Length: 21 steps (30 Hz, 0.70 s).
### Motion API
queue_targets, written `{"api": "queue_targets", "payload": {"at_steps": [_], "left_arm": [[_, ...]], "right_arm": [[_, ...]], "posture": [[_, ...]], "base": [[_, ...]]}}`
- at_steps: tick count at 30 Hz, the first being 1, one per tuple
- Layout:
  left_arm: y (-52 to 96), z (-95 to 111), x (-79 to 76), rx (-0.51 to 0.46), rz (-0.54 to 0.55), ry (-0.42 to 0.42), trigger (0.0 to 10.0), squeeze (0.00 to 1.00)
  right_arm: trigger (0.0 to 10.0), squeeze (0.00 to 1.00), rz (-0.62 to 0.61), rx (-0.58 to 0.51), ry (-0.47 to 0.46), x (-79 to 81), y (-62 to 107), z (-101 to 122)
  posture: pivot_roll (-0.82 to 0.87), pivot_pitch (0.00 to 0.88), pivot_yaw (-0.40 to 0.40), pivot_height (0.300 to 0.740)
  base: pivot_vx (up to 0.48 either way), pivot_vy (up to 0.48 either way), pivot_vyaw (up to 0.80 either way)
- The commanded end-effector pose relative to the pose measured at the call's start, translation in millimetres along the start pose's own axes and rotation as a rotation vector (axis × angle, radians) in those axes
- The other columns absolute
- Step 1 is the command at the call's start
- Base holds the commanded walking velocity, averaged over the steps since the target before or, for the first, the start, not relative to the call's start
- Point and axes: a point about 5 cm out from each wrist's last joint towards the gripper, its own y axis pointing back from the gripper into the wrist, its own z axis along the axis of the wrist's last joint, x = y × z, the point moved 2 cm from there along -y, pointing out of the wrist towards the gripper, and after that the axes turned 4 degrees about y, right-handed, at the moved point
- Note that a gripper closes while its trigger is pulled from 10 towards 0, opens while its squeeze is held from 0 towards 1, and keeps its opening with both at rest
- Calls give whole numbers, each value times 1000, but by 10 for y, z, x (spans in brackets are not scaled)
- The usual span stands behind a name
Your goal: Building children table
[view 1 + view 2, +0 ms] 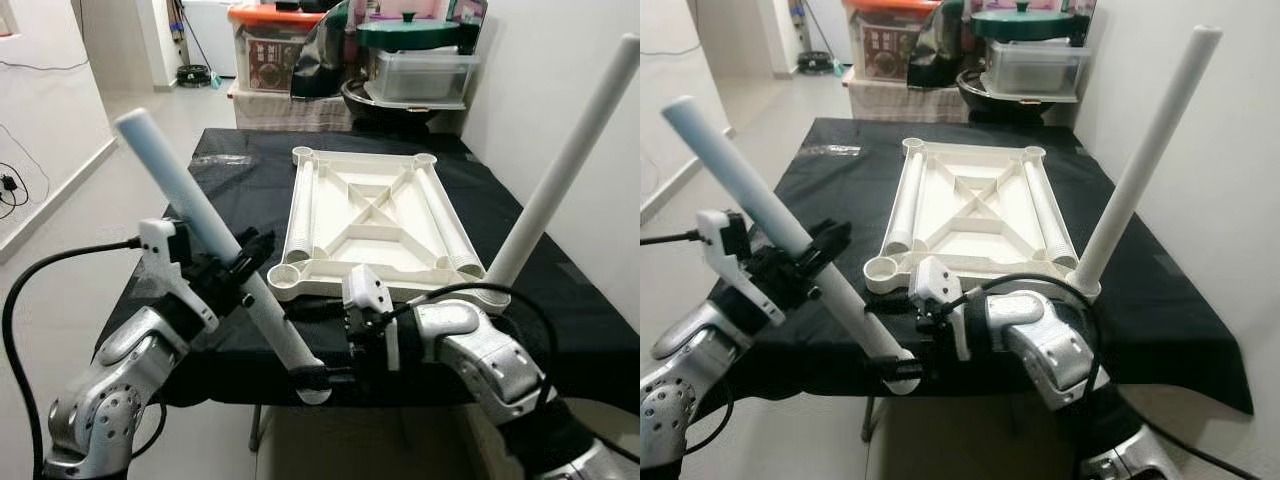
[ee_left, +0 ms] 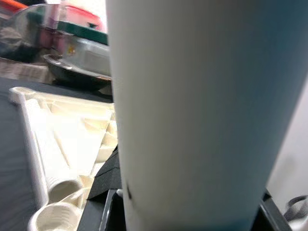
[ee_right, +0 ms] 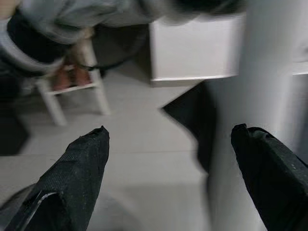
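At the centre of the head views a white table top (image 1: 375, 220) lies upside down on a black cloth (image 1: 240, 180) that covers a table, its ribbed underside up. One white leg (image 1: 560, 170) stands tilted in the socket at the table top's near right corner, running toward the upper right of the frame, close to the white wall (image 1: 560, 70) there. Two more legs lie along the long sides inside the table top.

In the lower left, the left gripper (image 1: 235, 268) is clamped around a loose leg (image 1: 215, 245) at mid-length; the leg slants from upper left down to lower centre, its lower end past the cloth's near edge, over the floor. The near left socket (image 1: 290, 275) sits open just beyond it.

The right gripper (image 1: 325, 377) reaches in from lower right to the loose leg's bottom end; in the right wrist view its fingers (image 3: 72, 178) are spread wide, the leg beside one finger.

Open floor (image 1: 130, 150) lies along the left; stacked bins (image 1: 270, 50) crowd the far edge.
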Motion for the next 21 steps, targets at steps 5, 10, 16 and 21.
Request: {"api": "queue_targets", "payload": {"at_steps": [5,10,16,21], "left_arm": [[-100,-78,-177,32,-101,44,10000,0],[-138,-108,-250,47,-151,83,10000,0],[-81,-146,-182,86,-135,50,10000,0],[-52,-127,-138,85,-117,36,10000,0]], "right_arm": [[10000,0,15,-21,-106,-14,-199,-42],[10000,0,-53,-38,-122,-110,-335,-73],[10000,0,-65,-28,-92,-185,-138,12],[10000,0,-44,21,-64,-185,132,-5]], "posture": [[49,0,-59,740],[57,0,-59,740],[53,0,-59,740],[52,0,-61,740]], "base": [[0,0,0],[0,0,0],[0,0,0],[0,0,0]]}}
